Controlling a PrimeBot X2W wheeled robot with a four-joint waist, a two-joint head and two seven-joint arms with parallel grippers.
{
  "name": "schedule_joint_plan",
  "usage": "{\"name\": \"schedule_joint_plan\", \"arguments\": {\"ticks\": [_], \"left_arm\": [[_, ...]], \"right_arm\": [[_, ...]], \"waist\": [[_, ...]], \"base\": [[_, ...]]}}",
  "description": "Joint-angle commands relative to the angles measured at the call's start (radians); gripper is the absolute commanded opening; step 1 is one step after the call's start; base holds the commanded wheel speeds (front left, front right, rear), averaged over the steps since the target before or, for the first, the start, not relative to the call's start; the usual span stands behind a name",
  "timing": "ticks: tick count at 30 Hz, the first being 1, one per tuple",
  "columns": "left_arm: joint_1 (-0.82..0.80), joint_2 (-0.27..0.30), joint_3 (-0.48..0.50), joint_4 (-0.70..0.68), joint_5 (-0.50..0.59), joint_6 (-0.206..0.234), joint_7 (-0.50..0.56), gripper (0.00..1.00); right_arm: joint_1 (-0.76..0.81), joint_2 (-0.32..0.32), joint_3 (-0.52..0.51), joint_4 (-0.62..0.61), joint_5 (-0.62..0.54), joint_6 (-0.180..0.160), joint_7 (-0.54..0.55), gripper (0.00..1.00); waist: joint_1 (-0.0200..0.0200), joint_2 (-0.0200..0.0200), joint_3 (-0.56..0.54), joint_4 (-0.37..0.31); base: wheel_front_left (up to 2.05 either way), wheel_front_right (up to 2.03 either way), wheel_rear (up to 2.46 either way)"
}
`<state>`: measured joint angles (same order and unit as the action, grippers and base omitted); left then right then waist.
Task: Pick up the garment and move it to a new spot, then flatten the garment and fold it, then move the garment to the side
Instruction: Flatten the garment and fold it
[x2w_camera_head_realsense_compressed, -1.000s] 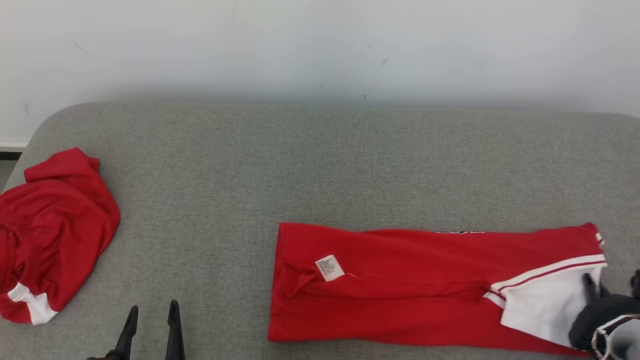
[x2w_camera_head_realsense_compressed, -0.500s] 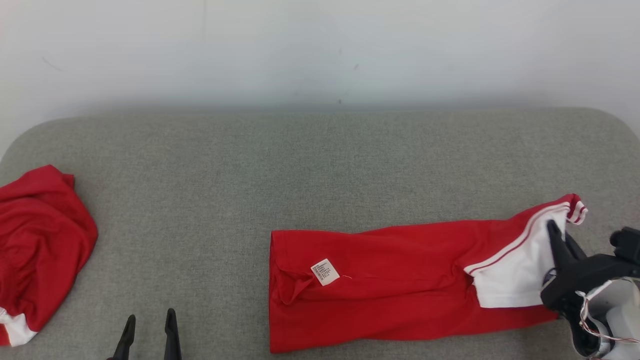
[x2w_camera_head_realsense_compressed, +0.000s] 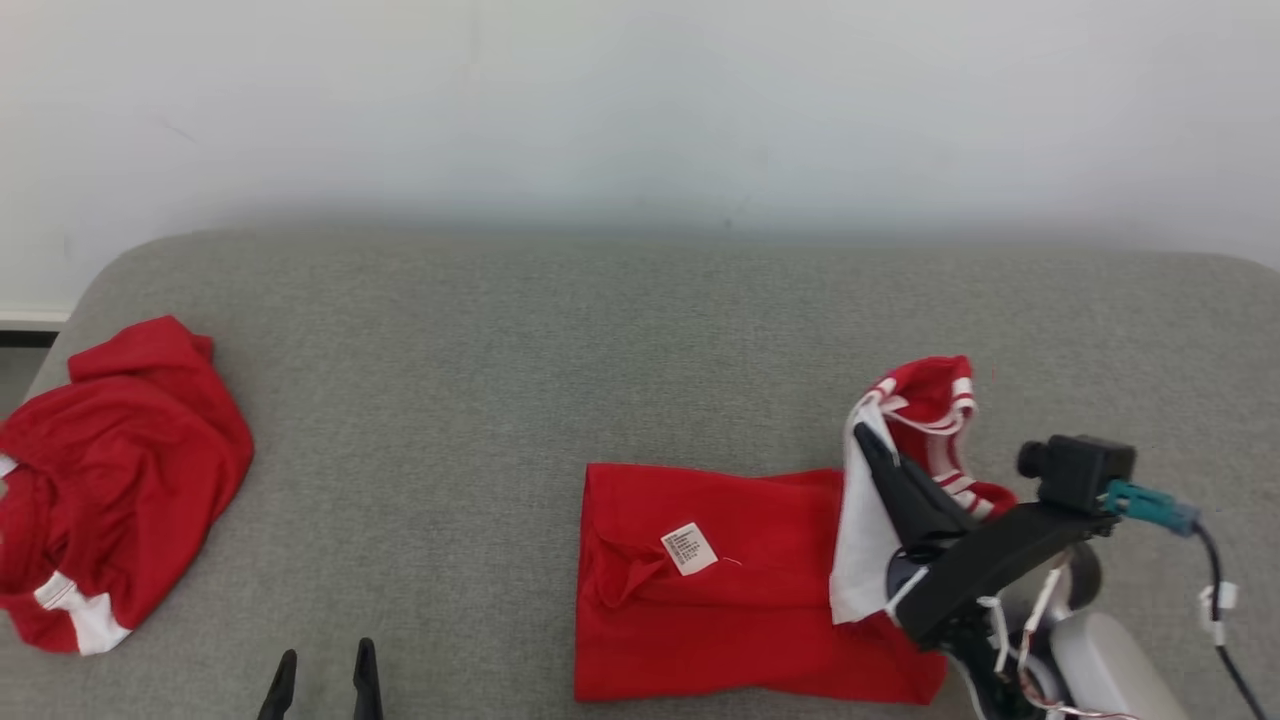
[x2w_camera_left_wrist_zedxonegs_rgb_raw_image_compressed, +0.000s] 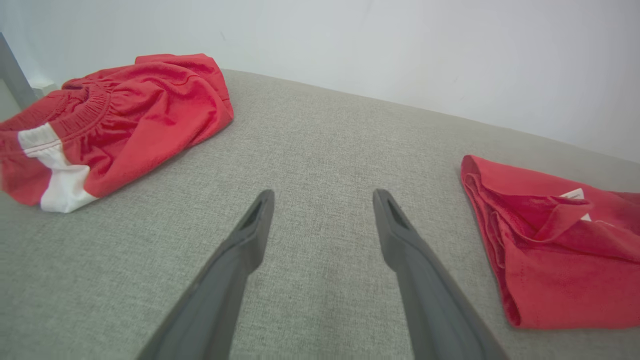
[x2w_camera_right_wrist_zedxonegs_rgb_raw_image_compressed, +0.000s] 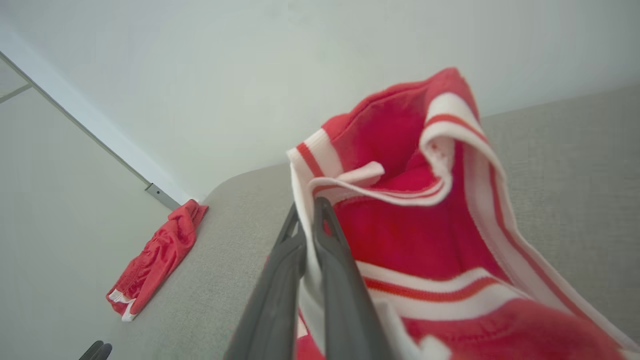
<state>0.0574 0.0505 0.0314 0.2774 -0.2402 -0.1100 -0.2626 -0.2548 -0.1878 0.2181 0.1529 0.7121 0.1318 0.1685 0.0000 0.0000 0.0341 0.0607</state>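
Note:
The garment (x2w_camera_head_realsense_compressed: 720, 590) is red with white striped trim and a small white label, lying on the grey cushion (x2w_camera_head_realsense_compressed: 560, 340) right of centre. My right gripper (x2w_camera_head_realsense_compressed: 868, 440) is shut on its white-and-red striped end, which is lifted off the surface and carried over the flat part. The right wrist view shows the pinched fabric (x2w_camera_right_wrist_zedxonegs_rgb_raw_image_compressed: 425, 200) bunched just above the closed fingers (x2w_camera_right_wrist_zedxonegs_rgb_raw_image_compressed: 330, 260). My left gripper (x2w_camera_head_realsense_compressed: 322, 672) stands open near the front edge, left of the garment (x2w_camera_left_wrist_zedxonegs_rgb_raw_image_compressed: 550, 235), with nothing between its fingers (x2w_camera_left_wrist_zedxonegs_rgb_raw_image_compressed: 250, 240).
A second red garment (x2w_camera_head_realsense_compressed: 110, 480) with white trim lies crumpled at the cushion's far left edge, also visible as a red heap (x2w_camera_left_wrist_zedxonegs_rgb_raw_image_compressed: 115, 115) in the left wrist view. A pale wall (x2w_camera_head_realsense_compressed: 640, 100) runs behind the cushion. Bare grey surface lies between the two garments.
My right gripper has lifted the garment's striped end and carried it leftward over the red body, shortening the flat part. The head camera has shifted. The left gripper stays open and still.

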Motion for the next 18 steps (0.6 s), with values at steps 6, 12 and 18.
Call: {"name": "schedule_joint_plan", "arguments": {"ticks": [6, 12, 18], "left_arm": [[-0.023, 0.000, -0.030, 0.021, -0.017, 0.000, -0.003, 1.00], [-0.051, 0.000, -0.075, 0.036, -0.026, 0.000, -0.004, 1.00], [-0.073, 0.000, -0.116, 0.049, -0.033, 0.003, -0.003, 1.00]], "right_arm": [[-0.012, 0.077, 0.043, 0.034, -0.054, -0.001, -0.014, 0.00], [-0.060, 0.119, 0.084, 0.151, -0.069, -0.001, -0.057, 0.00], [-0.103, 0.134, 0.137, 0.278, -0.081, -0.001, -0.117, 0.00]], "waist": [[0.0000, 0.0000, 0.003, 0.063], [0.0000, 0.0000, 0.019, 0.116], [0.0000, 0.0000, 0.036, 0.157]], "base": [[0.00, 0.00, 0.00], [0.00, 0.00, 0.00], [0.00, 0.00, 0.00]]}}
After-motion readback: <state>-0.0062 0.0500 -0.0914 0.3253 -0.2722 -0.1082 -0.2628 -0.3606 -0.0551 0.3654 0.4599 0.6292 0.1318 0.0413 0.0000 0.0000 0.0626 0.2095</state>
